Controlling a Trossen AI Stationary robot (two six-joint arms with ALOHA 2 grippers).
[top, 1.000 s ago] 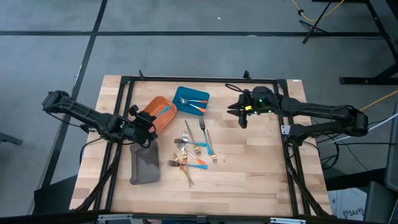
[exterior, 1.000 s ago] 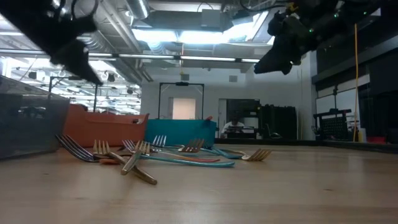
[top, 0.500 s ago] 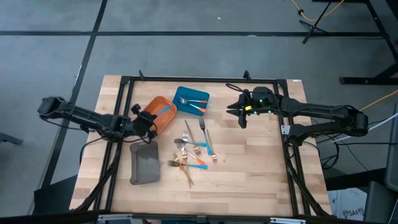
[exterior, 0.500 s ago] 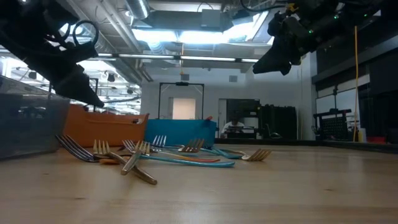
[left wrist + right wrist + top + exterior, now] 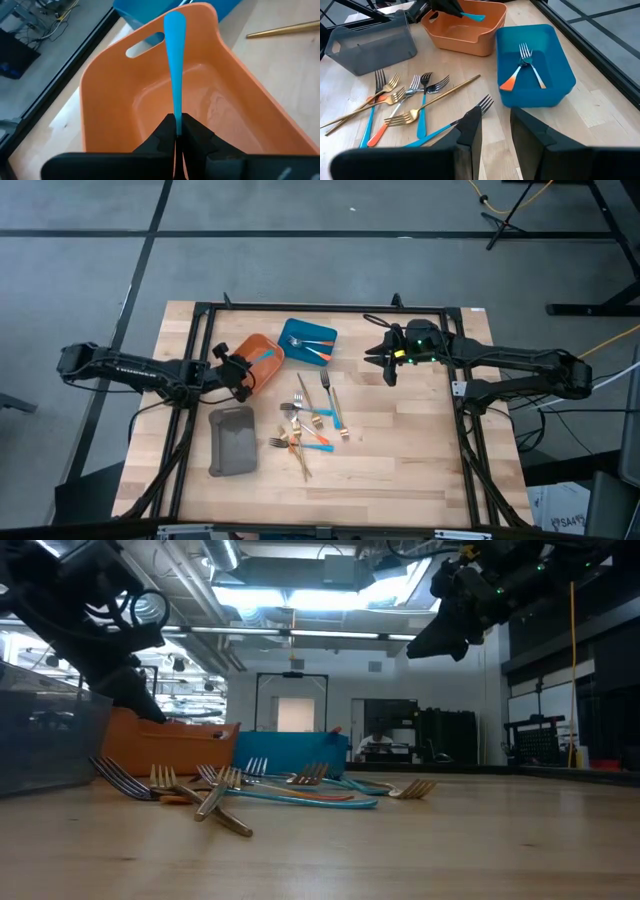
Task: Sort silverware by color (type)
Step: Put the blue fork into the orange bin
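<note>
Above the orange tray (image 5: 115, 95), the left gripper (image 5: 178, 134) pinches a blue-handled utensil (image 5: 174, 60) between nearly closed fingers, handle pointing forward over the tray.

Three trays: one orange (image 5: 465, 27), one blue (image 5: 532, 65), one grey (image 5: 370, 42). A fork and a spoon lie in the blue one. One blue-handled piece (image 5: 174, 65) is over the orange tray.

3 trays (image 5: 232, 438) left — silverware (image 5: 312, 422) heaped just right.
</note>
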